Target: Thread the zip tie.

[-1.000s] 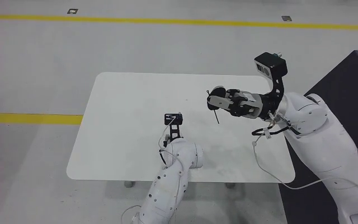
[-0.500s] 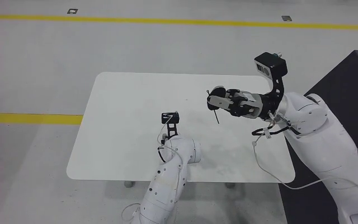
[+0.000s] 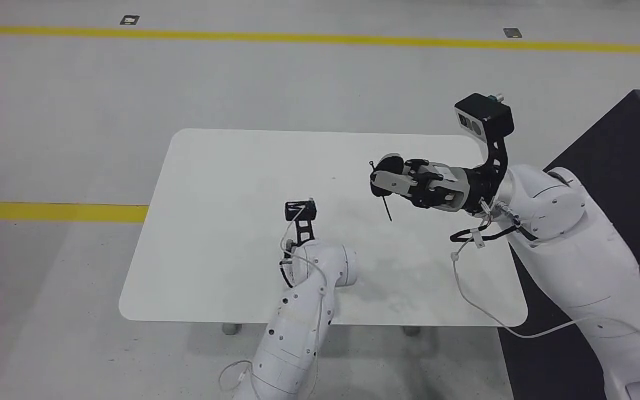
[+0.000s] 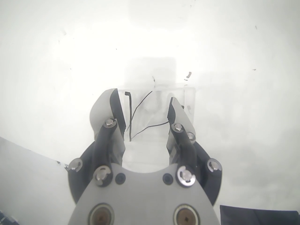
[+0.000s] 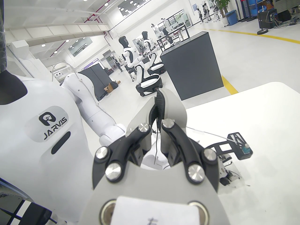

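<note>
- Jaws first: I am seeing the right gripper [image 5: 160,95] pressing its two fingers flat together and pinching the zip tie [image 5: 155,149], a thin black strip hanging from the pinch down toward the table [image 3: 220,230].
- I am reading that gripper as hovering above the table, past its middle on the side of its own arm. I cannot tell whether the tie's lower tip is touching the surface.
- The left gripper [image 4: 143,94] is holding its jaws about half open and gripping nothing, pointing down at the table's near half.
- Between those half-open jaws, thin black strands [image 4: 130,118] are lying against the table. One is running straight with a small square end, and the others are curving, hair-fine. One curve is reaching the inner face of a finger. I cannot tell what these strands are.
- For room, I am noting that both grippers are sitting well in from every table edge and well apart from each other.
- The table is showing as a smooth white slab with rounded corners, and a few small dark specks [image 4: 188,74] are dotting it ahead of the left gripper.
- Both grippers are showing pale grey finger shells with black ribbed pads, black linkages and bright round bolt heads.
</note>
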`<action>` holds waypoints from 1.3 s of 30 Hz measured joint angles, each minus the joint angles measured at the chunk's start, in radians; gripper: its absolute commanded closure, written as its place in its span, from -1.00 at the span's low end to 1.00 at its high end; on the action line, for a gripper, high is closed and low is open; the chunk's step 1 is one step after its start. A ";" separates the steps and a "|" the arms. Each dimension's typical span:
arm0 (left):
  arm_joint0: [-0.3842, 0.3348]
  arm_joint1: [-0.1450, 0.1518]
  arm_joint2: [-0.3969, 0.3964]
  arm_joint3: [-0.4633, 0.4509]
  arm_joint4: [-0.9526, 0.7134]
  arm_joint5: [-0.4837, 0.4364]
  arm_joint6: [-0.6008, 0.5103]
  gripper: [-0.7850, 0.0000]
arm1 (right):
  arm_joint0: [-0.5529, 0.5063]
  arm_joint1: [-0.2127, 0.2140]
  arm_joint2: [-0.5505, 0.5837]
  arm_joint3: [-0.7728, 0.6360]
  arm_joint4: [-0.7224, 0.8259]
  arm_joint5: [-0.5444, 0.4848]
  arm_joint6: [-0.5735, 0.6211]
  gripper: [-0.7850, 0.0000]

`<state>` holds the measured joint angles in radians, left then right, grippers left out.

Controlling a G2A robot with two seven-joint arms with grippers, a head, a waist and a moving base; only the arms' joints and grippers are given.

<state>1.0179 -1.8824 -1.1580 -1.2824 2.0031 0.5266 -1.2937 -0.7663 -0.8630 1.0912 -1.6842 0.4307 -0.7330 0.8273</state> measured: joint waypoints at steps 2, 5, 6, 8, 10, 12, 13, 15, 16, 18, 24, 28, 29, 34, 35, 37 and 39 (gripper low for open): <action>-0.004 -0.002 0.001 0.013 0.003 -0.007 -0.007 0.04 | 0.000 0.000 0.000 0.000 0.000 0.000 0.000 1.00; -0.011 -0.005 -0.005 0.029 0.008 -0.009 -0.009 0.06 | 0.000 0.000 0.000 0.000 0.000 0.000 0.000 1.00; -0.012 -0.005 -0.008 0.036 0.009 -0.011 -0.011 0.07 | 0.000 0.000 0.000 0.000 0.000 0.000 0.000 1.00; -0.018 -0.008 -0.014 0.049 0.013 -0.016 -0.016 0.11 | 0.000 0.000 0.000 0.000 0.000 0.000 0.000 1.00; -0.022 -0.010 -0.021 0.058 0.020 -0.016 -0.016 0.11 | 0.000 0.000 0.000 0.000 0.000 0.000 0.000 1.00; -0.023 -0.012 -0.028 0.067 0.024 -0.018 -0.018 0.15 | 0.000 0.000 0.000 0.000 0.000 0.000 0.000 1.00; -0.024 -0.013 -0.032 0.073 0.026 -0.020 -0.020 0.16 | 0.000 0.000 0.000 0.000 0.000 0.000 0.000 1.00; -0.027 -0.015 -0.036 0.082 0.028 -0.021 -0.021 0.21 | 0.000 0.000 0.000 0.000 0.000 0.000 0.000 1.00; -0.030 -0.016 -0.038 0.089 0.028 -0.022 -0.022 0.23 | 0.000 0.000 0.000 0.000 0.000 0.000 0.000 1.00; -0.033 -0.018 -0.040 0.099 0.025 -0.022 -0.022 0.47 | 0.000 0.000 0.000 0.000 0.000 0.000 0.000 1.00; -0.039 -0.020 -0.039 0.105 0.013 -0.019 -0.019 0.80 | 0.000 0.000 0.000 0.000 0.000 0.000 0.000 1.00; -0.029 -0.018 -0.029 0.067 0.016 -0.021 -0.021 1.00 | 0.000 0.000 0.000 0.000 0.000 0.000 0.000 1.00; -0.026 -0.017 -0.026 0.058 0.018 -0.023 -0.023 1.00 | 0.000 0.000 0.000 0.000 0.000 0.000 0.000 1.00; 0.001 -0.008 -0.010 -0.001 0.032 -0.035 -0.035 1.00 | 0.000 0.000 0.000 0.000 0.000 0.000 0.000 1.00; 0.008 -0.006 -0.007 -0.015 0.034 -0.037 -0.037 1.00 | 0.000 0.000 0.000 0.000 0.000 0.000 0.000 1.00; 0.021 0.000 -0.006 -0.041 0.038 -0.039 -0.039 1.00 | 0.000 0.000 0.000 0.000 0.000 0.000 0.000 1.00; 0.026 0.003 -0.008 -0.049 0.037 -0.037 -0.037 0.62 | 0.000 0.000 0.000 0.000 0.000 0.000 0.000 1.00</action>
<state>1.0436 -1.8793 -1.1661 -1.3311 2.0399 0.4894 -1.3310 -0.7663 -0.8630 1.0912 -1.6842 0.4307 -0.7330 0.8273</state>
